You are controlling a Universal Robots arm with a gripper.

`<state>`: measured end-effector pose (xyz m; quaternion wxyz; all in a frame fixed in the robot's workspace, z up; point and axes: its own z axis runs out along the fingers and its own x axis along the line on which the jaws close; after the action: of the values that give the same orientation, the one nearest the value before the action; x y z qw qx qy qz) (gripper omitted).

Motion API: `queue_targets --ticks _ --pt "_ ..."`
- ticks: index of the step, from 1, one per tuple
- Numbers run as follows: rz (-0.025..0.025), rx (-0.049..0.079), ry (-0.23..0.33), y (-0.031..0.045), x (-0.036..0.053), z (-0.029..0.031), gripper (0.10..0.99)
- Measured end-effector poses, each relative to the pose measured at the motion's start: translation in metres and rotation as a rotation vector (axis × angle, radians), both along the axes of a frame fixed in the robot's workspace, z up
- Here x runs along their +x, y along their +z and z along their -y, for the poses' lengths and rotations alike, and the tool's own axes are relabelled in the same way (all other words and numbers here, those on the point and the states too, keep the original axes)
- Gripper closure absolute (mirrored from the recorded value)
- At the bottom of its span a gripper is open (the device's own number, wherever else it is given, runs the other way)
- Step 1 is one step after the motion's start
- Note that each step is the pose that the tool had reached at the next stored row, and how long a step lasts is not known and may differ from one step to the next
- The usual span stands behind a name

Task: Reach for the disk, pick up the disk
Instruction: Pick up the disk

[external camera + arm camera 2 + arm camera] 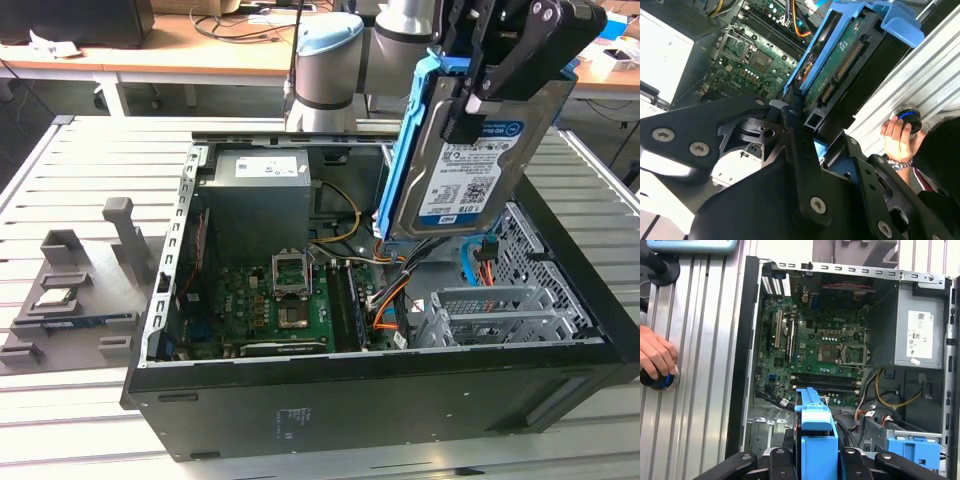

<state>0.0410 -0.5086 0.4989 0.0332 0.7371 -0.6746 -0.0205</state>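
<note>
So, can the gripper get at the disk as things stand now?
Yes, it seems so: the gripper is already shut on the disk, holding it up above the open computer case, with nothing in between.

This looks like a robotics or electronics lab set up for computer disassembly work. An open desktop computer case [380, 390] lies on its side on a slatted aluminium bench [90, 160], its motherboard [270, 300], power supply [255, 200] and cables exposed. At the left of the exterior view sits a grey fixture [75, 290] holding small parts. Across the top of the same frame runs a wooden desk [150, 55] strewn with cables. In the first wrist view, a person's hand [655, 357] rests on a blue button at the left edge.
</note>
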Motion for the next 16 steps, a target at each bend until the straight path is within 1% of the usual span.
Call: queue_targets --ticks 1,2,4,5,7,8,9,10,12,16 --pt "0.0000 0.000 0.000 -0.0001 0.0000 0.0056 0.718" --pt "0.0000 0.000 0.000 -0.0002 -0.0001 0.0096 0.718" --pt "0.0000 0.000 0.000 -0.0005 -0.0002 0.0222 0.718" --pt "0.0000 0.000 0.000 -0.0006 -0.0003 0.0266 0.718" --pt "0.0000 0.000 0.000 -0.0007 -0.0003 0.0318 0.718" --pt "0.0000 0.000 0.000 -0.0009 -0.0003 0.0357 0.718" --pt "0.0000 0.000 0.000 -0.0010 -0.0004 0.0384 0.718" --pt "0.0000 0.000 0.000 -0.0011 -0.0004 0.0427 0.718" --pt "0.0000 0.000 -0.005 -0.0015 -0.0005 0.0454 0.718" --pt "0.0000 0.000 -0.076 -0.0034 -0.0004 0.0455 0.718"
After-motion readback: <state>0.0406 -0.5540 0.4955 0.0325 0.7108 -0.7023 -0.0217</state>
